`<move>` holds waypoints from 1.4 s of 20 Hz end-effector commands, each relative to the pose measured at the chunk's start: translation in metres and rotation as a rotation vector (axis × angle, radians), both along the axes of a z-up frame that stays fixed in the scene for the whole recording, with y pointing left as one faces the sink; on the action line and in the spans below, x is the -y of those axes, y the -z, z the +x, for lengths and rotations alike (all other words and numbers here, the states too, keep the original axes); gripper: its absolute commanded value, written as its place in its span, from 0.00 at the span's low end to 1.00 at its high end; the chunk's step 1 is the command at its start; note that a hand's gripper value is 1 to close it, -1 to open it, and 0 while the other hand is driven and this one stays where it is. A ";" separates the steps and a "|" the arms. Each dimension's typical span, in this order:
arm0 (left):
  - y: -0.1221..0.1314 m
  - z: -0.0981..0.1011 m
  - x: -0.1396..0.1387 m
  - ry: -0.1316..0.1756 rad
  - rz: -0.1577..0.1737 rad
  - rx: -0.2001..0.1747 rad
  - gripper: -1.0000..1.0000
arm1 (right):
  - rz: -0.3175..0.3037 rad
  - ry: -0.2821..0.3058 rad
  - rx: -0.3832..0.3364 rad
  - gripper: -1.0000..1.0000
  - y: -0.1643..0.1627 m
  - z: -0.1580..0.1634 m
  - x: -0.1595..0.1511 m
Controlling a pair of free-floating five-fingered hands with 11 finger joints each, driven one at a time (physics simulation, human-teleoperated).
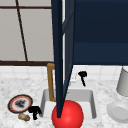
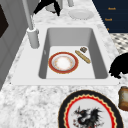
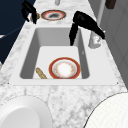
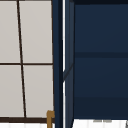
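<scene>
My left hand (image 1: 34, 110) hangs over the counter at the sink's front left corner, fingers relaxed and pointing down, holding nothing. It is next to a small brown cup (image 1: 23, 116) and a dragon-patterned plate (image 1: 20, 103). In the left side view the same hand (image 2: 119, 66) is just beyond the cup (image 2: 123, 98). My right hand (image 3: 84, 24) hovers above the sink's back edge beside the faucet (image 3: 95, 40), its straight fingers drooping toward the basin. A red-rimmed plate (image 3: 65, 69) and a wooden stick (image 3: 41, 73) lie in the sink (image 3: 27, 60).
A dark blue cabinet door (image 1: 60, 57) stands open in front of the sink. A red ball (image 1: 67, 115) shows at the sink's front edge. On the right counter are a white plate (image 1: 118, 111) and a grey canister (image 1: 123, 82). A small brown bit (image 2: 83, 49) lies in the basin.
</scene>
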State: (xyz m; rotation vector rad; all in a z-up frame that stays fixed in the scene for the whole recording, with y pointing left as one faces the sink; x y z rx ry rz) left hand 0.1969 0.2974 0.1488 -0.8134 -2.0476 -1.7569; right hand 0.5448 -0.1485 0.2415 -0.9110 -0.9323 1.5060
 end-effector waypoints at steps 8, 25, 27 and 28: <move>0.000 0.000 0.000 0.000 0.000 0.000 0.50 | 0.026 0.013 0.011 0.00 0.016 -0.085 -0.008; 0.000 0.000 0.000 0.000 0.000 0.000 0.50 | 0.063 0.010 0.032 0.00 0.023 -0.225 -0.011; 0.000 0.000 0.000 0.000 0.000 0.000 0.50 | 0.066 0.010 0.033 0.00 0.023 -0.241 -0.012; 0.000 0.000 0.000 0.000 0.000 0.000 0.50 | 0.067 0.009 0.035 0.00 0.023 -0.249 -0.012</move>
